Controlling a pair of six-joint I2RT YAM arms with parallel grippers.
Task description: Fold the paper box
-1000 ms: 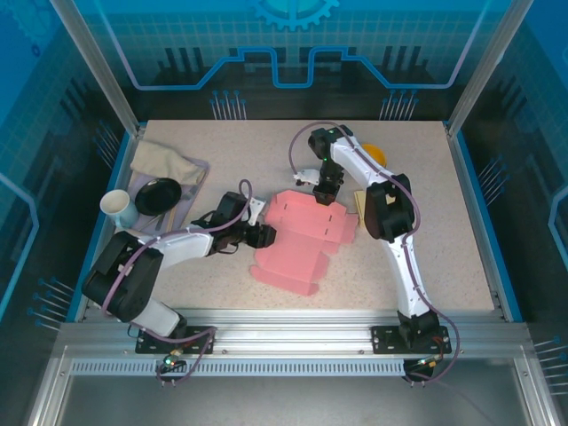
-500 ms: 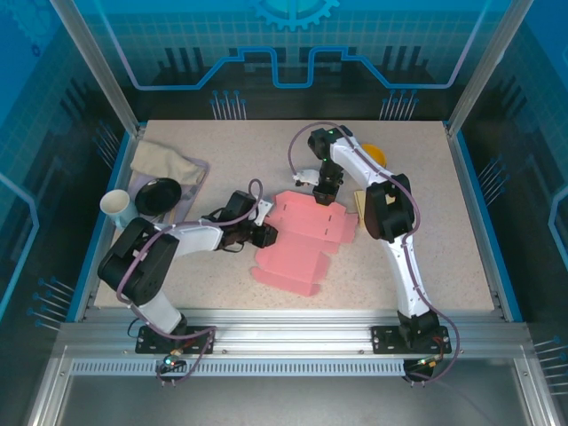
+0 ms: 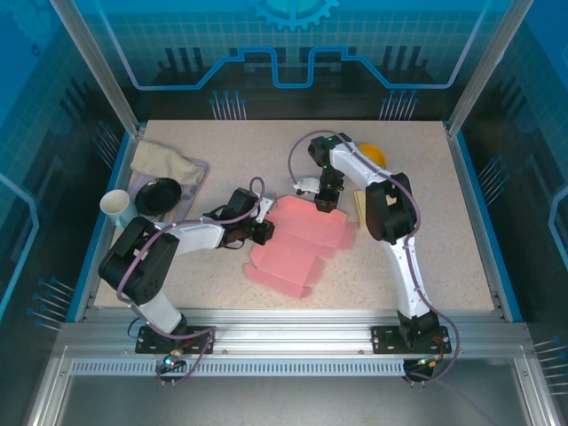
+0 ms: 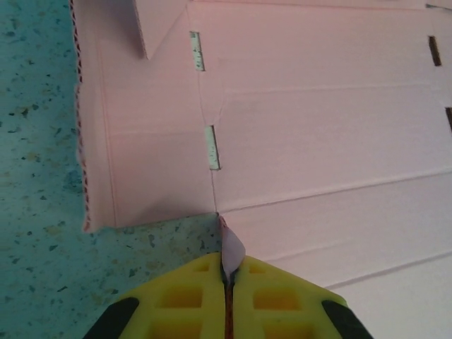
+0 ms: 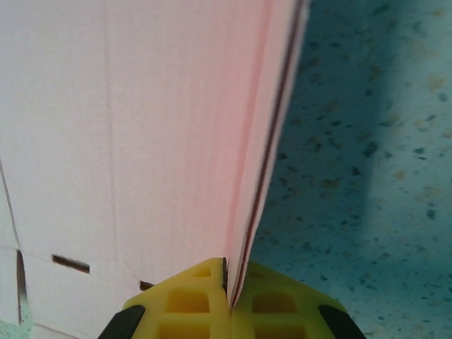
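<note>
Since 1 s ago, left gripper [image 3: 262, 230] has clamped the paper box [image 3: 302, 244] corner at its 9 o'clock. Right gripper [image 3: 326, 202] pinches the 12 o'clock flap, raised. Box sits mid-table [image 3: 417, 257], mostly flat; I'd say folding's barely begun, w/ most walls left.

The right hand [image 5: 227, 286] sits at the bottom of the view, its two yellow lattice-patterned fingers [image 5: 185, 302] pressed together on the lower edge of the pink paper box [image 5: 141, 127], a thin cardboard panel caught between them. From that pinch the panel's dark-lined edge rises to the top of the frame, leaning slightly right. The rest of the pink sheet spreads across the left and centre, marked by faint crease lines and short dark slots [image 5: 70, 264] at lower left. To the right lies the speckled teal surface [image 5: 381, 212], shadowed in a band beside the raised edge.
</note>
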